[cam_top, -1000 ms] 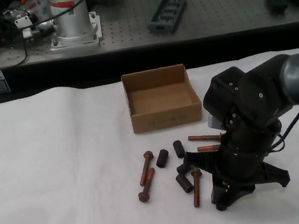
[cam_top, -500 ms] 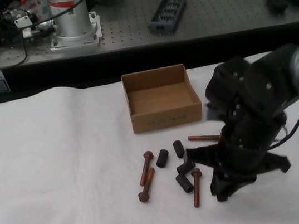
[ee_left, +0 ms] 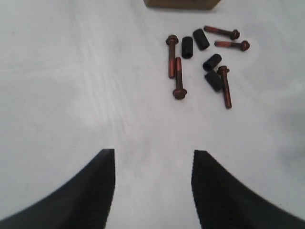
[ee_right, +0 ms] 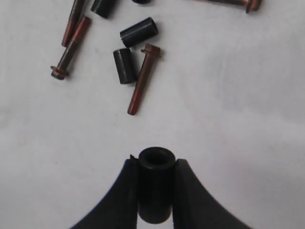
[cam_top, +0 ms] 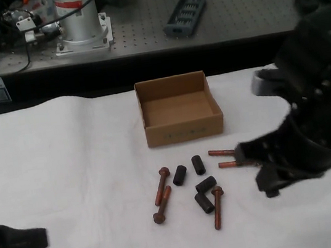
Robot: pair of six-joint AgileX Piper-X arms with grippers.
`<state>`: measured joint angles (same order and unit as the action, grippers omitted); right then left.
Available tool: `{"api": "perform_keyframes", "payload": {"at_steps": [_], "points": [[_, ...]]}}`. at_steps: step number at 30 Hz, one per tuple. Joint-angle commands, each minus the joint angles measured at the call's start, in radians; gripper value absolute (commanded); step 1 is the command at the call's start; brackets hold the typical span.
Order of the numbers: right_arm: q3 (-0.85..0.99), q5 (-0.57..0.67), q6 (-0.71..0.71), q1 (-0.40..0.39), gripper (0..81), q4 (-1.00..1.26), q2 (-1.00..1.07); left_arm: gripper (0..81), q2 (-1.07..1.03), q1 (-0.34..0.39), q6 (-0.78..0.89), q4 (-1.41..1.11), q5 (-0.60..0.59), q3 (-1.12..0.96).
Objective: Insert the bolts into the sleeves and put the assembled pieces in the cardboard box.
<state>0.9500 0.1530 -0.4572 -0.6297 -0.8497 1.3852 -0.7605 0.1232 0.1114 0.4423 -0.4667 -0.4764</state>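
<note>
Right wrist view has the right tool clamping a black sleeve; left tool gapes wide.

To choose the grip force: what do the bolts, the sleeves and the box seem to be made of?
Bolts: probably metal, coppery-brown dull finish, flanged heads. Sleeves: matte black, plastic or blackened metal; cannot tell. Box: plain brown cardboard, with thin folded walls.

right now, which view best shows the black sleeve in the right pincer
Right wrist view: black cylindrical sleeve clamped in the right pincer, bore toward camera. High view: the arm's body covers it. Left wrist view: loose sleeves instead.
</note>
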Motion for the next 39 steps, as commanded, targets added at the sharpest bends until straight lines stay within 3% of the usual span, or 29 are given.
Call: {"api": "perform_keyframes", "payload": {"at_steps": [1,8,15,26,39], "points": [[-0.054,0.01,0.031,-0.002,1.9,-0.005,-0.103,36.9,-0.054,0.078,-0.009,-0.044,0.049,-0.016],[-0.186,0.022,0.051,-0.002,1.9,-0.007,-0.312,36.9,-0.303,0.257,-0.009,-0.075,0.143,-0.128],[-0.24,0.044,0.054,-0.002,1.9,-0.104,-0.48,36.9,-0.636,0.342,-0.007,-0.088,0.149,-0.385],[-0.24,0.06,0.052,-0.002,1.9,-0.139,-0.631,36.9,-1.017,0.374,-0.028,0.082,0.243,-0.753],[-0.24,0.093,0.054,-0.002,1.9,-0.126,-0.637,36.9,-1.151,0.38,-0.075,0.012,0.286,-0.79]]}}
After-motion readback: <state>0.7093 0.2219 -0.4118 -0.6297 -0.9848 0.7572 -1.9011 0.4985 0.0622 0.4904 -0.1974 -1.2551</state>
